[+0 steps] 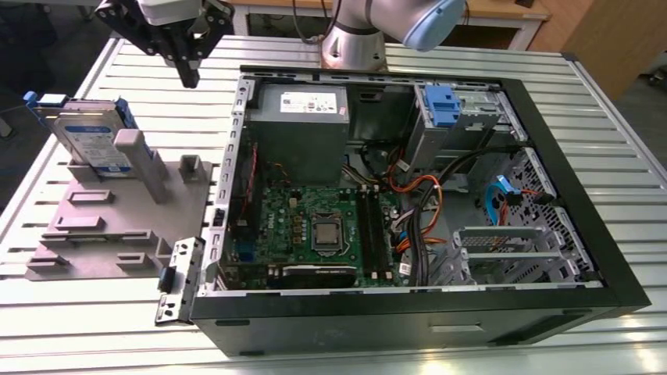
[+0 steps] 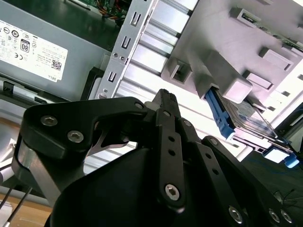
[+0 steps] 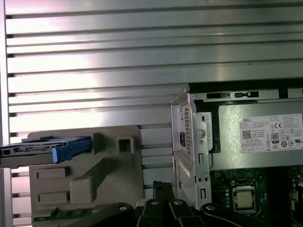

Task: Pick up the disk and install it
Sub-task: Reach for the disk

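The disk (image 1: 89, 144) stands on edge in a grey holder (image 1: 105, 226) on the slatted table, at the exterior view's left of the open computer case (image 1: 615, 234). It is silver-grey with a white-and-blue label and blue side rails. My gripper (image 1: 190, 76) hangs in the air beyond the holder, between the disk and the case's back corner. Its black fingers meet at the tips and hold nothing. In both wrist views the disk (image 2: 251, 113) (image 3: 28, 150) lies well off from the gripper (image 2: 164, 94) (image 3: 158, 185), which touches nothing.
The case holds a grey power supply (image 1: 302, 117), a green motherboard (image 1: 323, 226), loose cables (image 1: 417, 195) and a blue latch on a metal cage (image 1: 443, 109). The arm's base (image 1: 354, 47) stands behind the case. A bracket (image 1: 177, 281) lies by the case's near corner.
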Robot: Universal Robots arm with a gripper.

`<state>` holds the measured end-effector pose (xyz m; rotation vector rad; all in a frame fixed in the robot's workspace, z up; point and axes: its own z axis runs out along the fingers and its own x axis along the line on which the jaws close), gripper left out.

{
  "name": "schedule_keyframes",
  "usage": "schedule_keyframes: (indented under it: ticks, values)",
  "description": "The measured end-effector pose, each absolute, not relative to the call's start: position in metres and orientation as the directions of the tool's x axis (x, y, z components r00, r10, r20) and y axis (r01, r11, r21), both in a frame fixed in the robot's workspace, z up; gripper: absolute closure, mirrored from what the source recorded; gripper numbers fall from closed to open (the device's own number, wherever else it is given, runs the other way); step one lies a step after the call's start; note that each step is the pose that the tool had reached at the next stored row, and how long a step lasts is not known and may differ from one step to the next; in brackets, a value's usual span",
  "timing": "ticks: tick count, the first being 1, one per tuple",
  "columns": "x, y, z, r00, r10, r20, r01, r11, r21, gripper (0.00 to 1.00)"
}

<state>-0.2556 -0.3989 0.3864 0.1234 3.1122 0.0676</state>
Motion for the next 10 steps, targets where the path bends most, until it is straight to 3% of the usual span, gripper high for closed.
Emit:
schedule_keyframes:
  ticks: [10]
  values:
    - [-0.2634, -0.3989, 0.3863, -0.997, 0.080, -0.024, 0.079, 0.996, 0.044, 0.89]
